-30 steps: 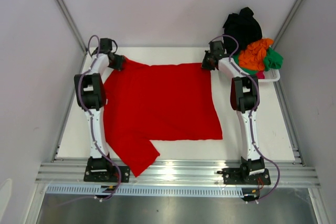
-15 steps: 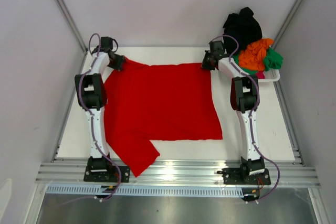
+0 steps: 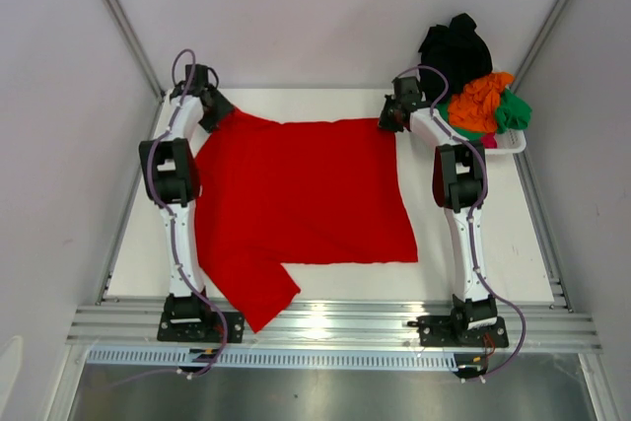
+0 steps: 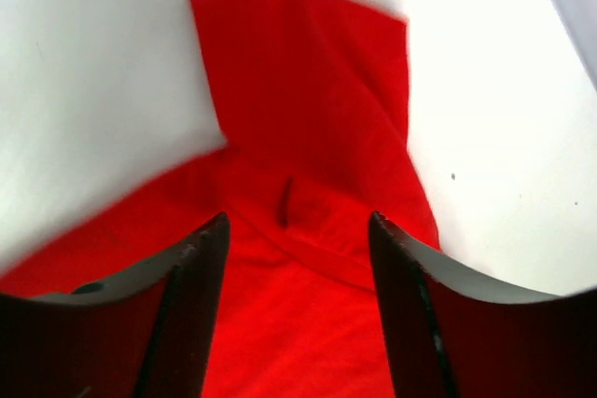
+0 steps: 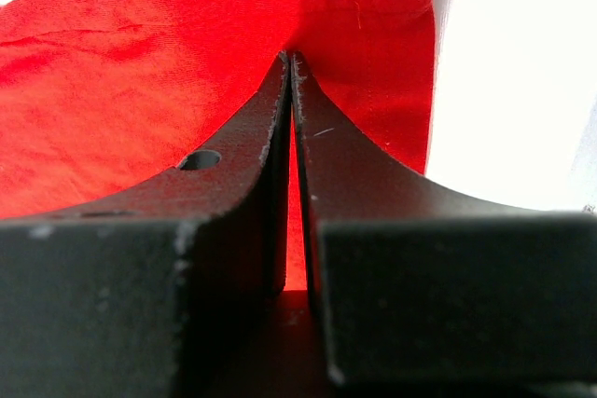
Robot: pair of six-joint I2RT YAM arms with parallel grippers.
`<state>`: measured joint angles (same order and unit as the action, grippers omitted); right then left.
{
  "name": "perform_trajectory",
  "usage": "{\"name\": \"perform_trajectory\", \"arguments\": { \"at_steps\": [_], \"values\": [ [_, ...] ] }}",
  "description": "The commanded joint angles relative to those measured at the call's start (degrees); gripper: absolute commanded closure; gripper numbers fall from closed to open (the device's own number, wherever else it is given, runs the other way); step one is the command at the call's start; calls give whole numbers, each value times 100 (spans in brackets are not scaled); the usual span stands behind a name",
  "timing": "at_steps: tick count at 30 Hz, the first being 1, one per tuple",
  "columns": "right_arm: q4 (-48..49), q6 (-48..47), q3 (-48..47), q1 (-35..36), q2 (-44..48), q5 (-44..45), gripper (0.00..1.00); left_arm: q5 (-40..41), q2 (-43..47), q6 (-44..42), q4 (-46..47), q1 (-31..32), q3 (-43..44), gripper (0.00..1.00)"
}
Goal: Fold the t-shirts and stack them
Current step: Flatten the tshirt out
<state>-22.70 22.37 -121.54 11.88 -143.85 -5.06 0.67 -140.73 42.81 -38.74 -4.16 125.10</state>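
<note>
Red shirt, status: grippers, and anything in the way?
Left gripper open over far-left sleeve. Right gripper shut at far-right corner, grip unclear. Red t-shirt spread out flat. Nothing lying on it.

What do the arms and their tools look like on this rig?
Both the left arm and right arm have white links, black joint housings and black bases. A purple cable loops along each. The left tool and right tool have matte black, curved, tapering fingers.
</note>
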Motion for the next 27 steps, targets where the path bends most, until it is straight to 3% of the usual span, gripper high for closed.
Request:
{"name": "perform_trajectory", "arguments": {
  "at_steps": [1, 5, 6, 7, 8, 10, 15, 22, 27],
  "values": [
    [-15, -49, -230, 7, 103, -100, 97, 223, 379, -1010, 735, -269, 269, 34],
    [-15, -57, -204, 16, 112, -136, 97, 662, 344, -1502, 1034, -462, 358, 30],
    [-15, -57, -204, 7, 120, -127, 97, 689, 361, -1730, 1166, -463, 340, 19],
    [11, -57, -195, -10, 138, -144, 97, 567, 379, -2202, 1254, -471, 366, 3],
    [28, -49, -195, 7, 129, -144, 97, 436, 397, -2520, 1507, -463, 349, 2],
    [90, -31, -221, 7, 121, -179, 96, 50, 388, -3300, 1650, -454, 409, 0],
    [196, 74, -204, 25, 120, -241, 96, 504, 388, -4920, 1650, -384, 227, 0],
    [178, 30, -186, 51, 59, -311, 95, 434, 309, -5309, 1528, -278, 331, 2],
    [169, 22, -169, 51, 94, -329, 95, -497, 396, -5851, 1001, -147, 200, 9]
  ]
}}
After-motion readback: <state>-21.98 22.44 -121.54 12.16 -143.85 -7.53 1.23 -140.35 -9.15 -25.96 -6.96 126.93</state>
